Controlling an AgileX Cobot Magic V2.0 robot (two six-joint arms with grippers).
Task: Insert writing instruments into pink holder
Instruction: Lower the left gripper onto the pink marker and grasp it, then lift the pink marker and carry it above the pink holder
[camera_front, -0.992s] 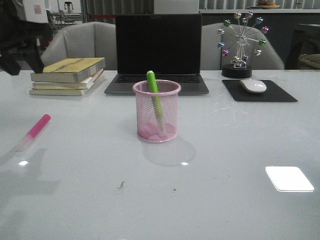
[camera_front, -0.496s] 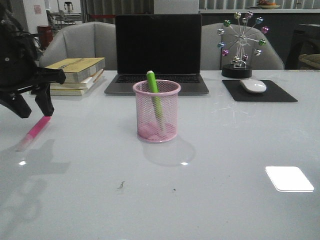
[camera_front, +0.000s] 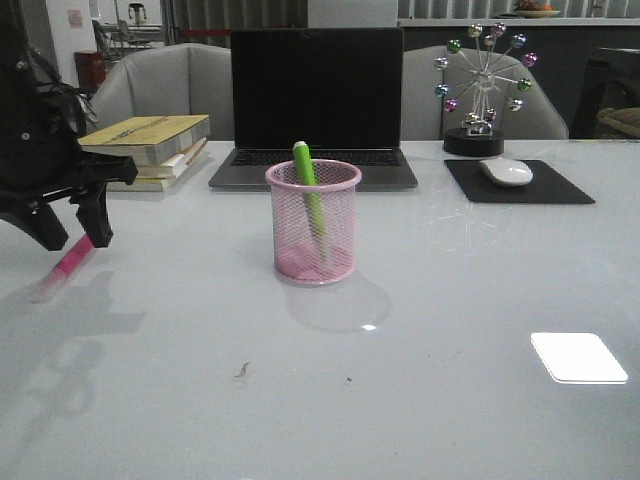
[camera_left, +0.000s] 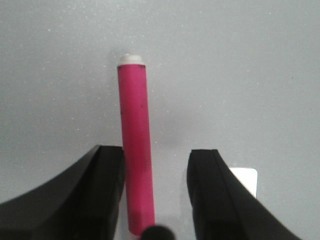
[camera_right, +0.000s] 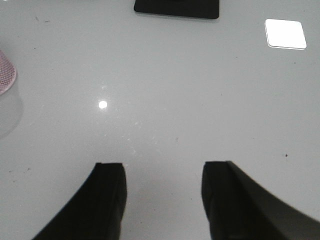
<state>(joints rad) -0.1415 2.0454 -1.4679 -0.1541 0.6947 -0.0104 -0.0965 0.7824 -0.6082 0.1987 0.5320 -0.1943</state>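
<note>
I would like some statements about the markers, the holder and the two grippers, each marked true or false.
1. The green marker stands inside the pink holder. True.
2. The pink marker is also in the holder. False: it lies flat on the table.
3. The left gripper is open, with the pink marker between its fingers. True.
4. The right gripper holds a marker. False: it is open, with nothing between its fingers.
5. The holder lies on its side. False: it stands upright.
</note>
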